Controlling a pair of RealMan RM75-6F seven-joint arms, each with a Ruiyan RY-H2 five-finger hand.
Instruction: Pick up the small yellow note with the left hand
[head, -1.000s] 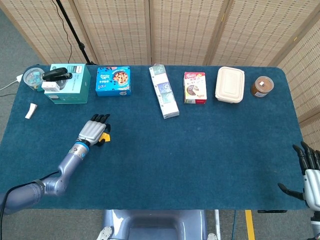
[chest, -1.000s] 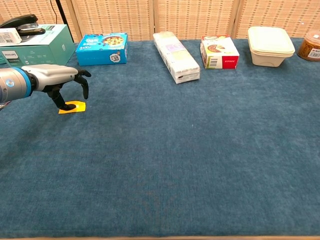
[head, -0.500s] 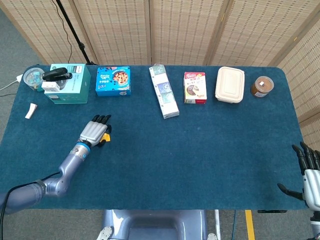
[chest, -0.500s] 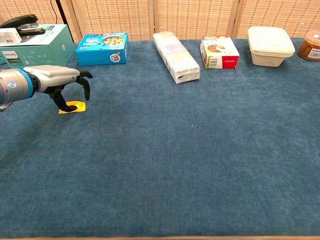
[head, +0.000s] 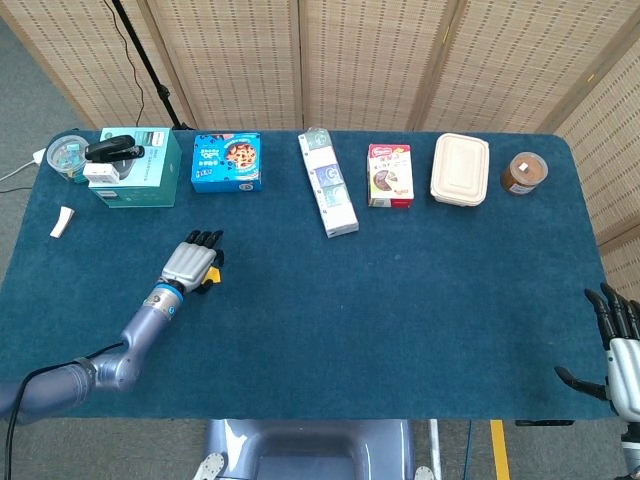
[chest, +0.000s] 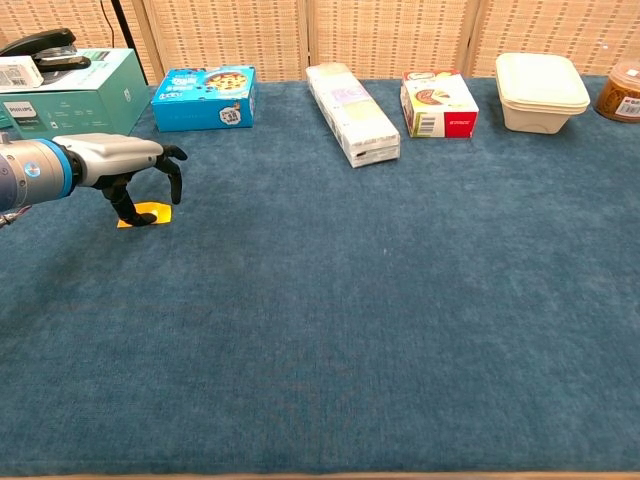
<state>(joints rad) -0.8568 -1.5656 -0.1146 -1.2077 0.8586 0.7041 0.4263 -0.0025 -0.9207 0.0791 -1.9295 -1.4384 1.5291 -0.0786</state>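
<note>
Left hand (chest: 125, 170), silver-backed with dark fingers (chest: 172, 172) curled downward and spread, arches over the small yellow note (chest: 145, 215), a flat square lying on the table; one dark digit comes down onto the note, but whether it is pinched cannot be told. The blue table (chest: 400, 300) is felt-like, a wide bare stretch running to the hand's right and toward the near edge, while a teal carton (chest: 70, 92), blue box (chest: 205, 97) and long pack (chest: 352, 112) line the far edge. Right hand (head: 618, 350) sits off the table's right near corner, fingers apart, holding nothing.
</note>
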